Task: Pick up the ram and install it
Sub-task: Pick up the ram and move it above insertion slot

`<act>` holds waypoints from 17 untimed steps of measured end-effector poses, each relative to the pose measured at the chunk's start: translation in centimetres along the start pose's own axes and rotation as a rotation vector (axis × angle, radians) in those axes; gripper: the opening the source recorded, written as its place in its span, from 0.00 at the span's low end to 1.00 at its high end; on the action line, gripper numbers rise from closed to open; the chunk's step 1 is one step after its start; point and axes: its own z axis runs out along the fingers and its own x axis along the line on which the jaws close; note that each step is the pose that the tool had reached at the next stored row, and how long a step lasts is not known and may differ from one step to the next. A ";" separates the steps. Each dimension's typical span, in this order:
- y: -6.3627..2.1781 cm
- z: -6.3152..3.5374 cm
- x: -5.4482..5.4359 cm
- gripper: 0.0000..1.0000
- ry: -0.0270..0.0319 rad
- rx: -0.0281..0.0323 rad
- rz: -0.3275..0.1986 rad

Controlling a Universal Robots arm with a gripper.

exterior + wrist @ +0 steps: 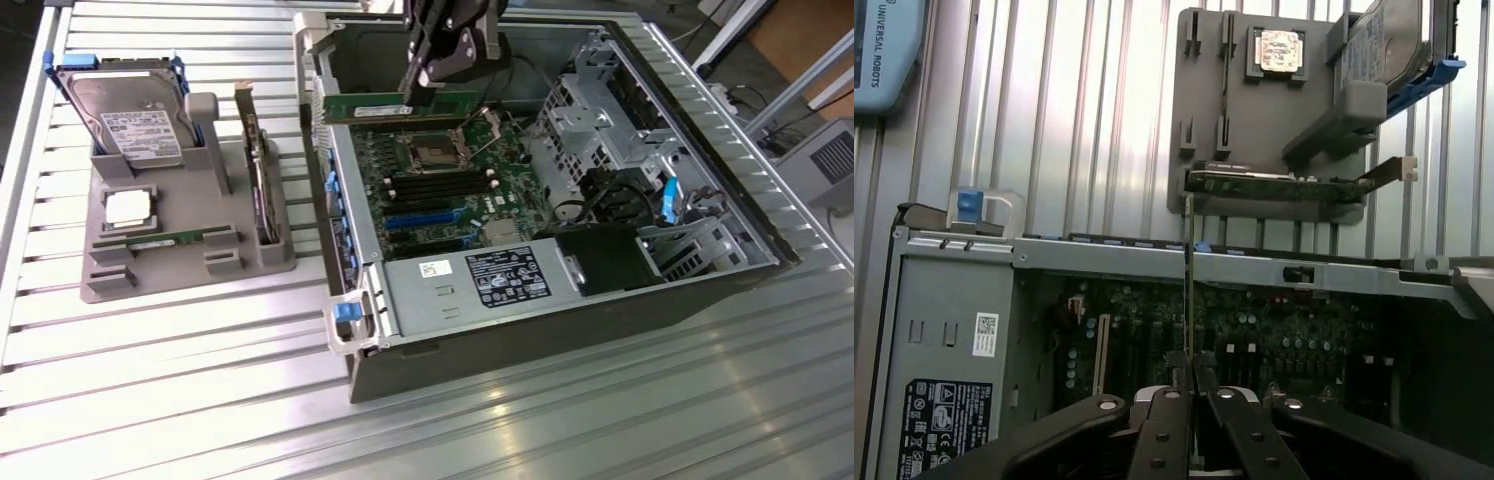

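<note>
The gripper [419, 95] grasps the ram [367, 107] over the open computer case [534, 330]. The exterior view shows its long green face; the wrist view, just a thin dark edge.

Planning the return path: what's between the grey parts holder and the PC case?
Just a bare strip of slatted table, seen in the exterior view. The expansion card stands on the holder's edge facing the case.

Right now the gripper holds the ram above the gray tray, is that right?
Not quite. The gripper holds the ram above the motherboard inside the open case, as the exterior view shows.
</note>
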 end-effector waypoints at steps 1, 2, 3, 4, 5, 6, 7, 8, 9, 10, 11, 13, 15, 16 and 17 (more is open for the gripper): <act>-0.29 -0.01 0.0 0.12 -0.0001 -0.0004 0.000; -0.67 -0.03 0.1 0.12 -0.0001 -0.0011 0.000; -1.19 -0.06 0.1 0.12 -0.0002 -0.0021 0.000; -1.47 -0.08 0.1 0.12 -0.0002 -0.0026 0.000; -1.65 -0.10 0.1 0.12 -0.0002 -0.0029 -0.001; -2.08 -0.12 0.2 0.12 -0.0002 -0.0036 -0.001; -2.30 -0.13 0.2 0.12 -0.0003 -0.0038 -0.001; -2.51 -0.13 0.2 0.12 -0.0003 -0.0040 -0.001; -2.71 -0.15 0.2 0.12 -0.0002 -0.0042 -0.001; -2.99 -0.16 0.3 0.12 -0.0002 -0.0045 -0.001; -3.10 -0.16 0.3 0.12 -0.0003 -0.0046 -0.001; -3.58 -0.18 0.3 0.12 -0.0003 -0.0051 -0.001; -3.99 -0.19 0.3 0.12 -0.0003 -0.0054 -0.001; -4.23 -0.20 0.4 0.12 -0.0004 -0.0057 -0.001; -4.43 -0.20 0.4 0.12 -0.0003 -0.0059 -0.002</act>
